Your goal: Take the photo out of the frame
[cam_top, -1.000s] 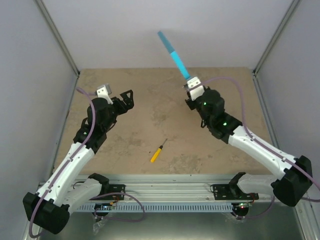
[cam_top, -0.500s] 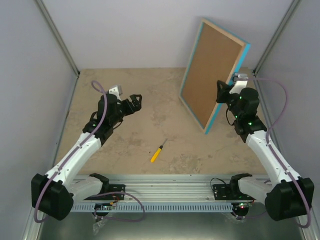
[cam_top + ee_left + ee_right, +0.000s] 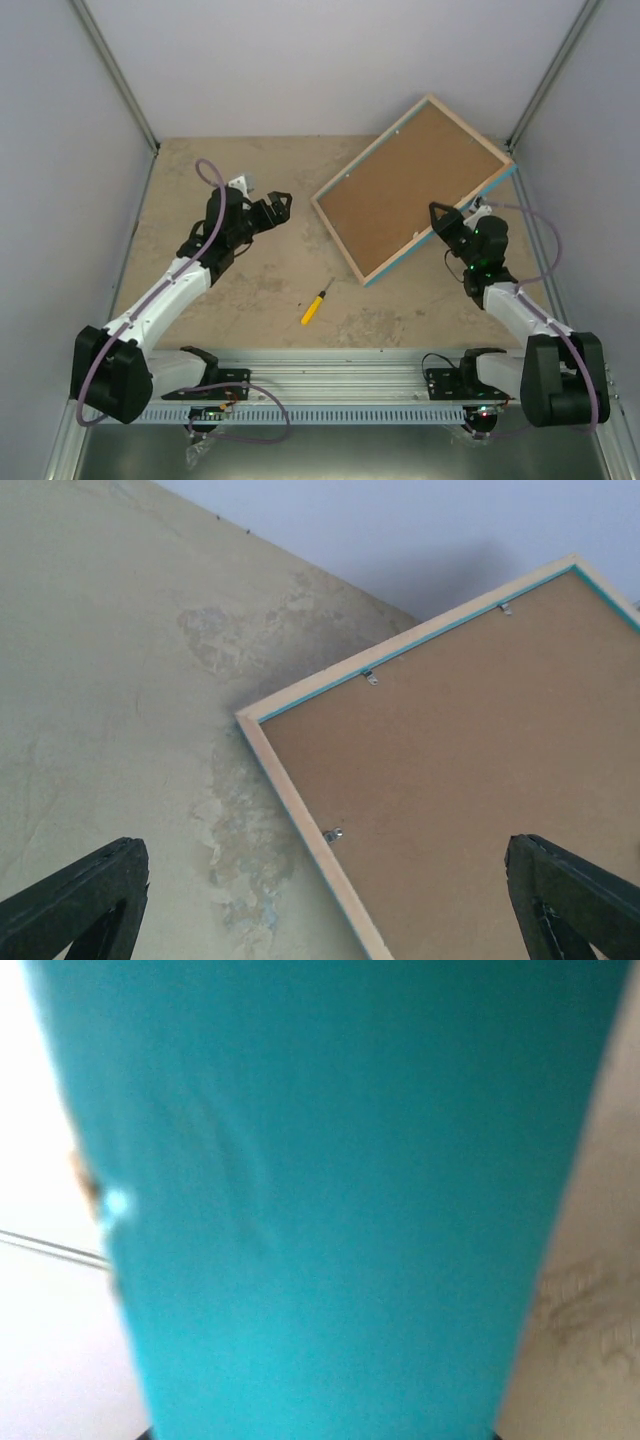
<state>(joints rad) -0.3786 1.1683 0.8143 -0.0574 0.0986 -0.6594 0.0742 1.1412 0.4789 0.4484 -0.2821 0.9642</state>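
The frame (image 3: 339,238) is held over the far right part of the table (image 3: 250,290), turned back side up, so that its brown backing board (image 3: 410,190) faces the overhead camera inside a pale wood rim, with a strip of turquoise showing along the near edge. It is held skewed to the table, one corner pointing left and one toward the far right wall. The photo is hidden under the board and cannot be seen. The right gripper (image 3: 438,222) is clamped on the frame's near right edge; its wrist camera shows only a blurred turquoise surface (image 3: 330,1200) filling almost the whole view. The frame is held tilted off the table. The left gripper (image 3: 280,205) hangs over the table left of the frame, apart from it, its jaws spread wide and holding nothing; its dark fingers (image 3: 85,905) stand at the bottom corners of the wrist view, aimed at the frame's left corner. Small metal clips (image 3: 332,835) sit along the inner rim on the board. A screwdriver (image 3: 316,303) with a yellow handle lies on the table near the middle, nearer than the frame and well apart from both grippers.
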